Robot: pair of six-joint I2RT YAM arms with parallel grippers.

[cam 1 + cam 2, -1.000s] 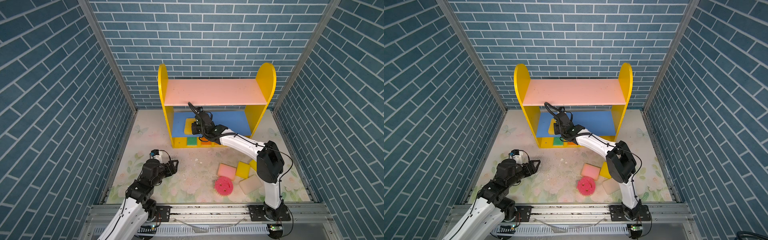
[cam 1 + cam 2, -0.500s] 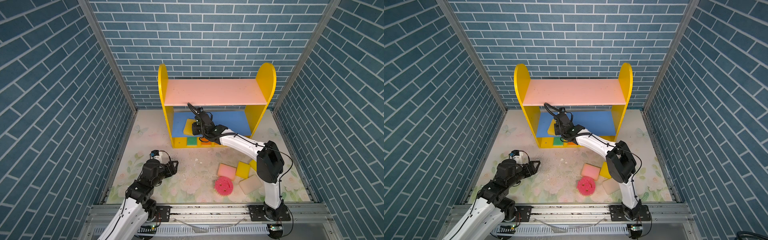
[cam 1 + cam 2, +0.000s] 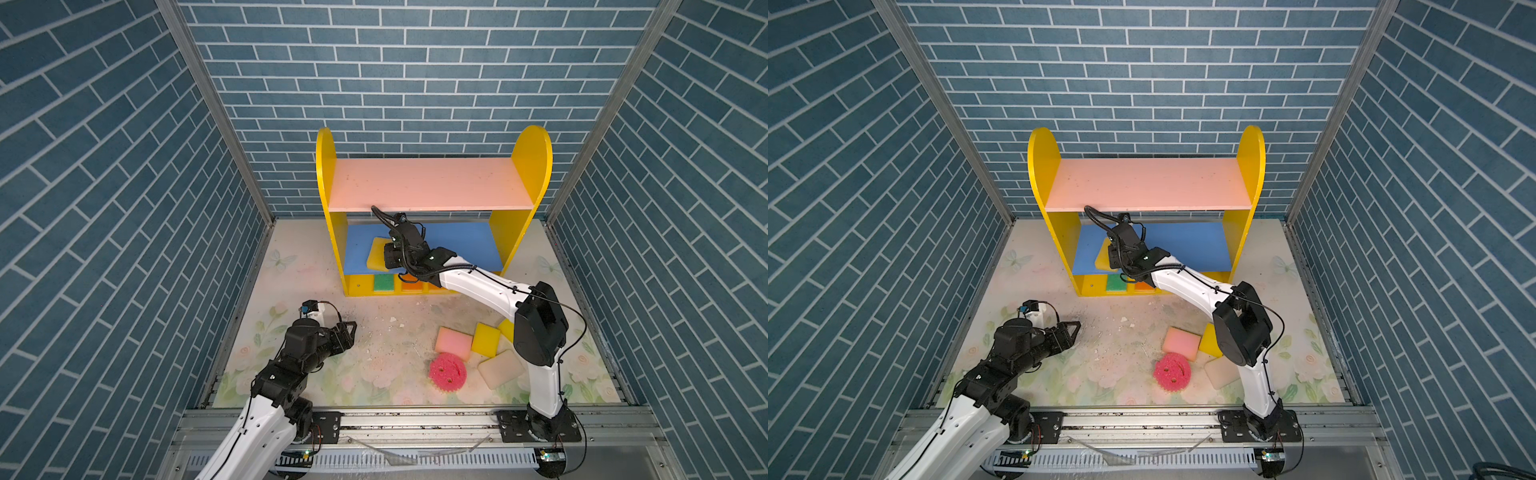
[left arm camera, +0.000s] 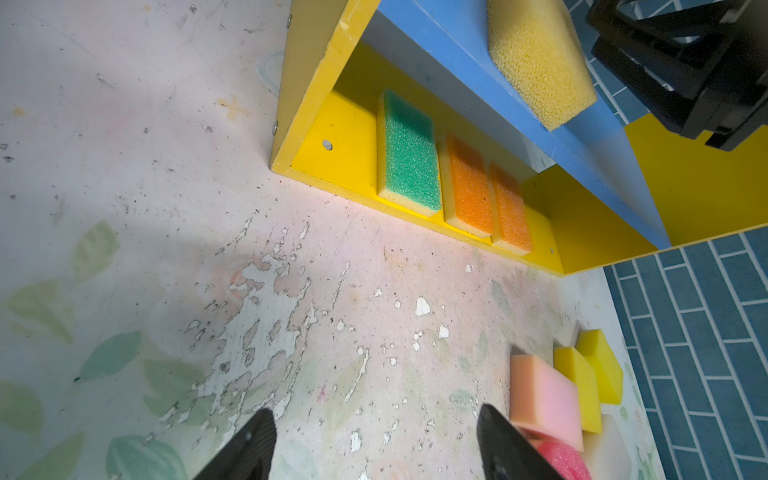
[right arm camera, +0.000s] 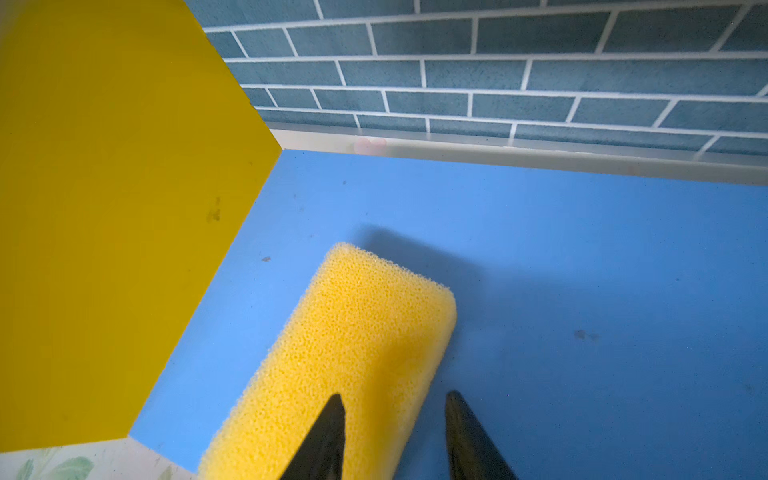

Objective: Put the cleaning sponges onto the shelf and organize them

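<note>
- Step in hand: setting a yellow sponge [image 5: 353, 353] on the blue middle board [image 3: 457, 245] of the shelf [image 3: 328, 166]. It lies flat but askew, and its near end is at or just past the board's front edge.
- Right jaws: parted, with one tip over the foam and the other clear of its side. The foam is not squeezed, so we judge this a release.
- Left jaws: wide open and empty, low over the surface [image 3: 374, 332], well apart from the shelf front.
- Shelf base: a green sponge [image 4: 409, 153] and two orange sponges [image 4: 469, 187] sit in a row.
- In front of the shelf, not yet placed: a pink sponge [image 3: 454, 341], two yellow blocks [image 4: 582, 386], a cream sponge [image 3: 500, 368] and a round pink sponge [image 3: 447, 371].
- Next move, as we judge it: draw the right arm [image 3: 478, 286] straight out from under the pink upper board [image 3: 424, 183] without dragging the foam. Square the sponge inward if needed, then fetch one from the surface.
</note>
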